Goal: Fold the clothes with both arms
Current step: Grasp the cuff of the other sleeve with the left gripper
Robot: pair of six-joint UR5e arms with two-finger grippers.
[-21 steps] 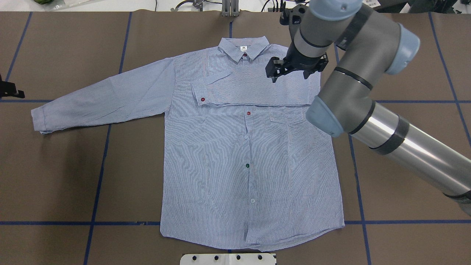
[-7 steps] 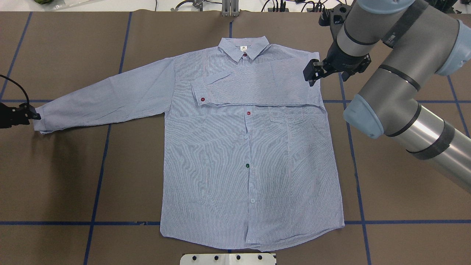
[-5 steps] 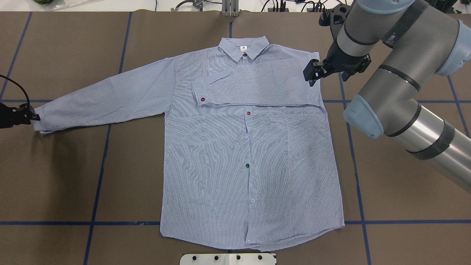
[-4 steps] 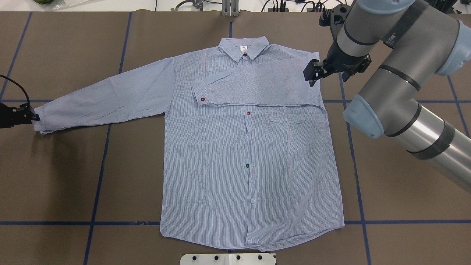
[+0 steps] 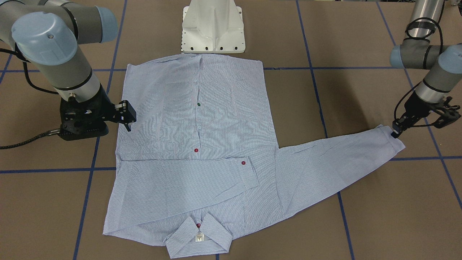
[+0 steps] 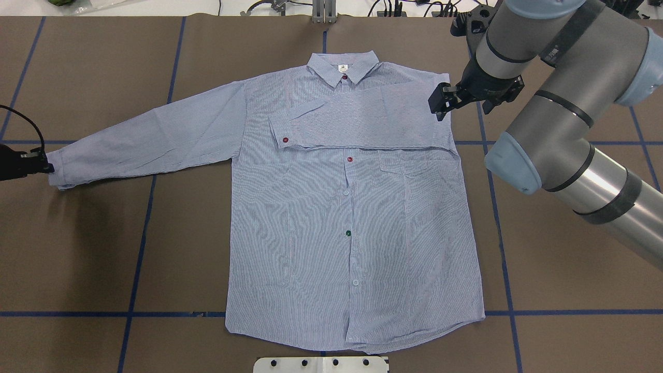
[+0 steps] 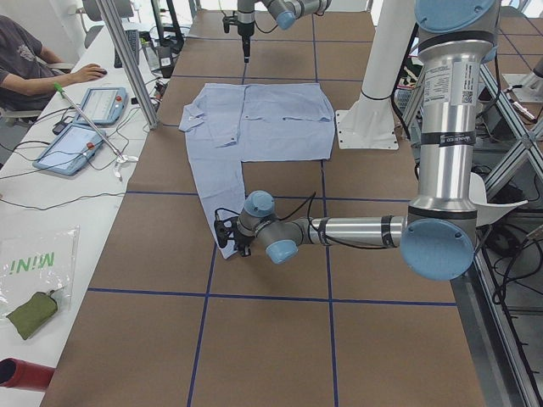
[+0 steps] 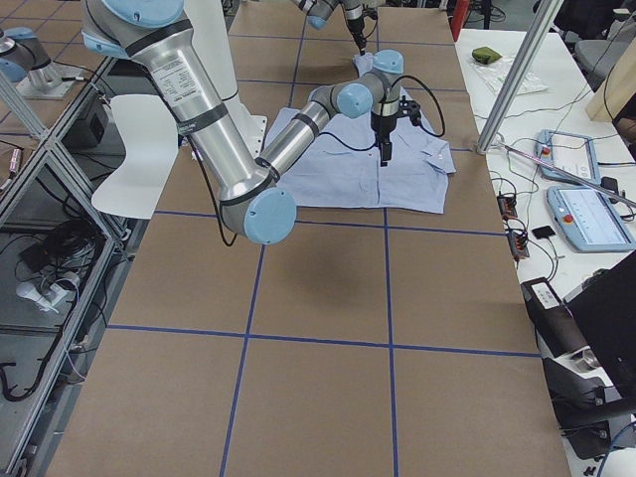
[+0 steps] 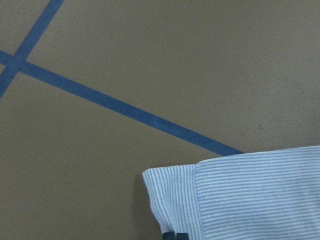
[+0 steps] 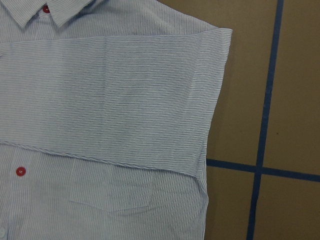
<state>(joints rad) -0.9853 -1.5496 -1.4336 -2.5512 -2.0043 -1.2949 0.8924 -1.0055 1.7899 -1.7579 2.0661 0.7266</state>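
Left pincer (image 6: 44,167) at far left of overhead view, low over brown surface (image 6: 77,248), tips touching cuff (image 6: 56,174) of outstretched sleeve; spread or pinching cuff — cannot tell. Shirt (image 6: 347,228) flat at surface centre, front up, collar (image 6: 343,66) away from robot, hem near white pedestal (image 6: 321,364). Other sleeve (image 6: 357,122) folded across chest, red cuff button facing up. Right pincer (image 6: 440,111) hovers above shirt's right shoulder edge, holding nothing; jaw gap not discernible.

Left claw (image 5: 394,134) low, far out sideways (closure unclear); right claw (image 6: 440,107) raised, jaws apart.
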